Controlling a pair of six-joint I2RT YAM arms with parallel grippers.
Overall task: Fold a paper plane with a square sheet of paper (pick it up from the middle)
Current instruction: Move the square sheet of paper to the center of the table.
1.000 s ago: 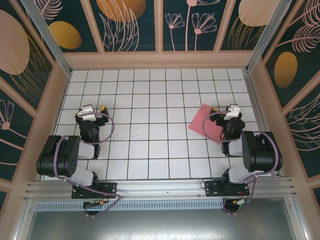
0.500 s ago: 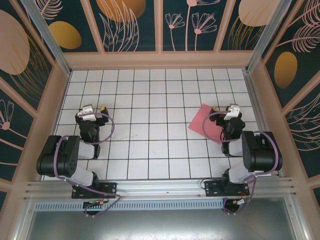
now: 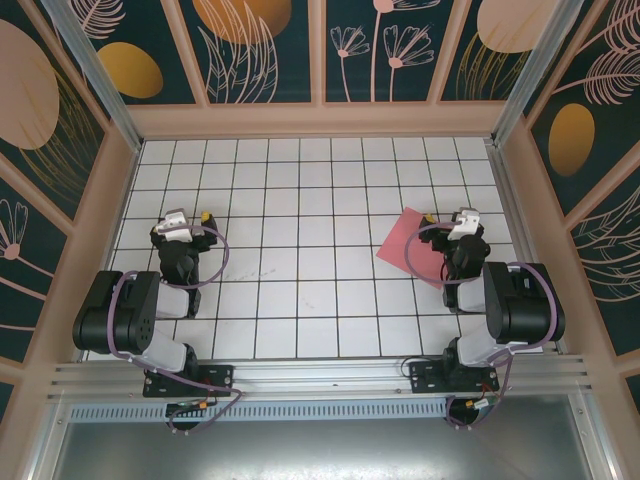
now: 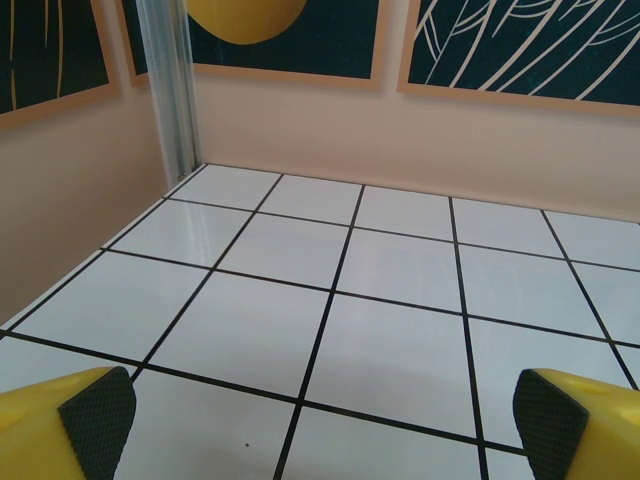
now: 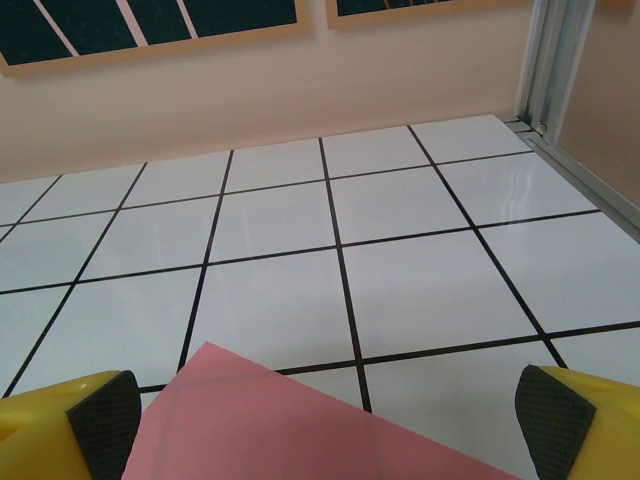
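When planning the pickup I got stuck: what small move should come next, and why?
Probably shift the right gripper left and down toward the middle of the square sheet of paper. The sheet lies flat, unfolded, on the table; that gripper hangs open over its right edge, and the open left gripper is far off.

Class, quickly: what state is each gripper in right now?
Left gripper: open, empty.
Right gripper: open, empty, over the square sheet of paper.

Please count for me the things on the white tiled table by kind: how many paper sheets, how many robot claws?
square sheet of paper, pink: 1
claws, both open: 2 (left claw, right claw)
Total: 3
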